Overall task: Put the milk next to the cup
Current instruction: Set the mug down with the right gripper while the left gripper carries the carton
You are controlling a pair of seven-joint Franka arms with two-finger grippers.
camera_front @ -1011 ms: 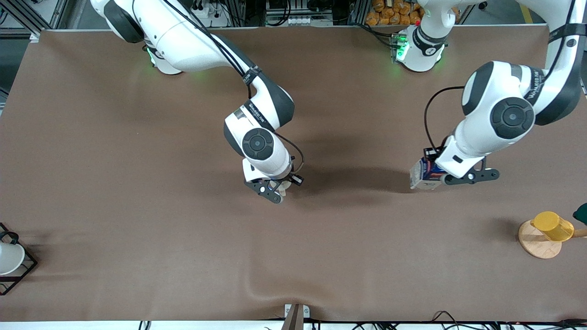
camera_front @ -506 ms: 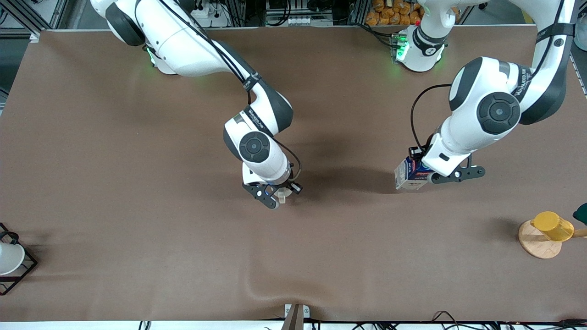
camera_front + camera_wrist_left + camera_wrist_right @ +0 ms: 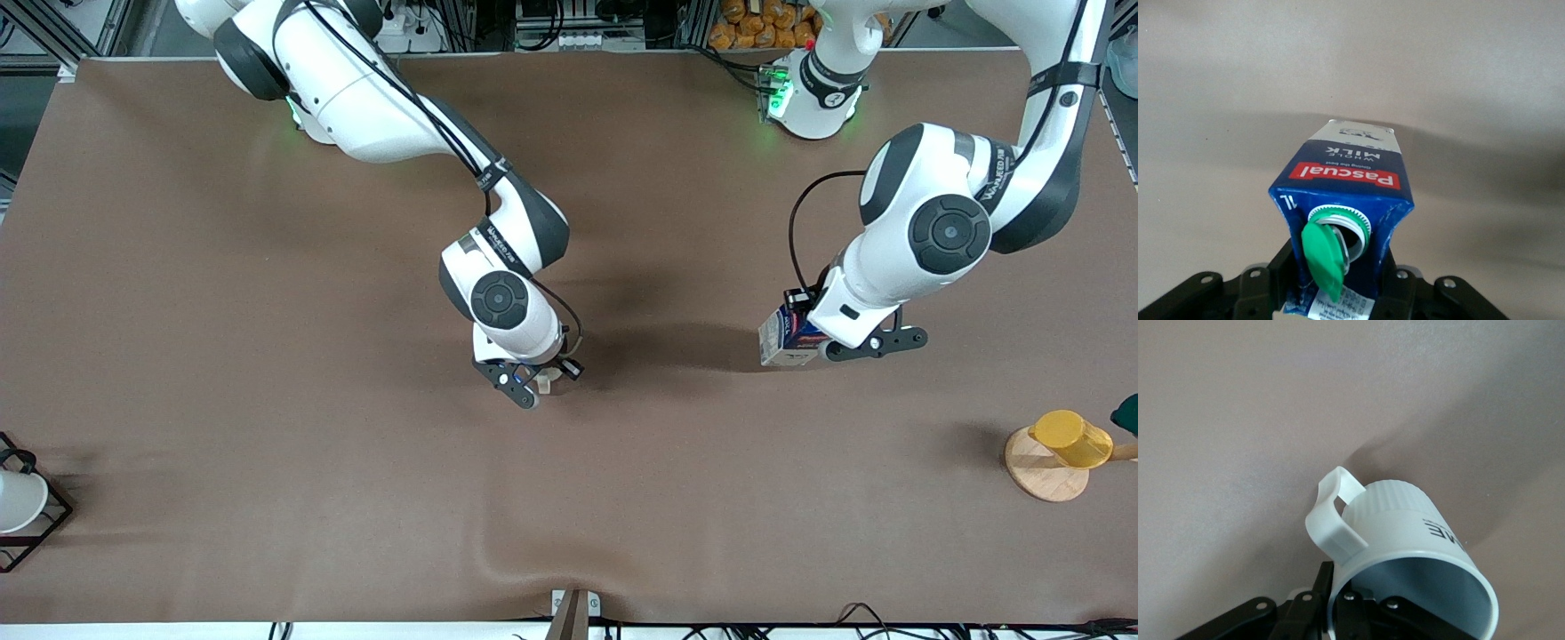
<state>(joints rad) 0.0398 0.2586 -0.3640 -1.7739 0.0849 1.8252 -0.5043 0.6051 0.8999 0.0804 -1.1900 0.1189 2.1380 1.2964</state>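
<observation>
Looking down from the front view, the left gripper [image 3: 805, 342] is holding the milk [image 3: 784, 339] over the middle of the brown counter [image 3: 267, 356], toward the left arm's end, with most of the carton hiding under the wrist. The left wrist view is showing what the front view is hiding: the milk [image 3: 1345, 193] is sitting between the jaws with its gable top clamped near the left gripper [image 3: 1341, 293], the green cap [image 3: 1325, 257] is hanging flipped open off the spout, and the red label band is facing the camera.

The right gripper [image 3: 533, 380] is hanging over the counter's middle, and from the front view only a pale sliver of the cup [image 3: 547, 378] is peeking out under it. The right wrist view is filling in the rest: the cup [image 3: 1405, 547] is hanging roughly upright, the jaws of the right gripper [image 3: 1338, 610] are pinching its rim, one inside the grey interior and one outside, and its handle [image 3: 1333, 513] is pointing away from the jaws.

The two grippers are well apart.
</observation>
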